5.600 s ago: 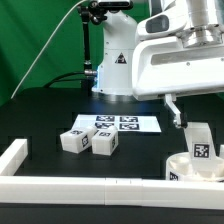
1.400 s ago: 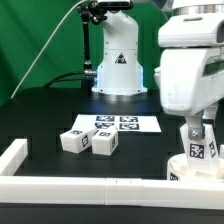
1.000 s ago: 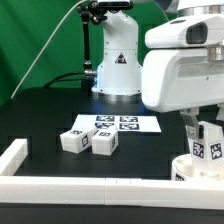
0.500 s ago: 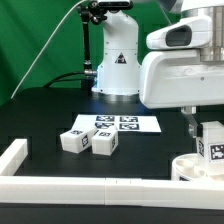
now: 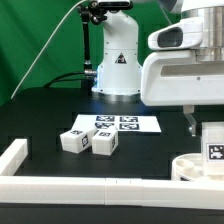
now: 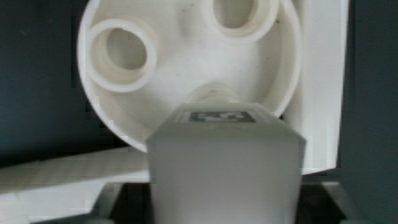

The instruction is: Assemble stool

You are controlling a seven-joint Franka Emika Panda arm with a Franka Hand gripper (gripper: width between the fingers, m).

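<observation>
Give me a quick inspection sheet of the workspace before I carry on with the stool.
Surface: black table, with a white rail along the front and the exterior view's left.
Job's things: seat lies flat, round holes facing up. Held leg is upright at the seat; contact unclear. A loose leg and a second loose leg sit side by side in front of the marker board.
Clutter: marker board only.
Grippers: gripper, jaws closed on the held leg.
Cables: black cable slopes down behind the table on the exterior view's left.
Surroundings: green backdrop, arm base.
</observation>
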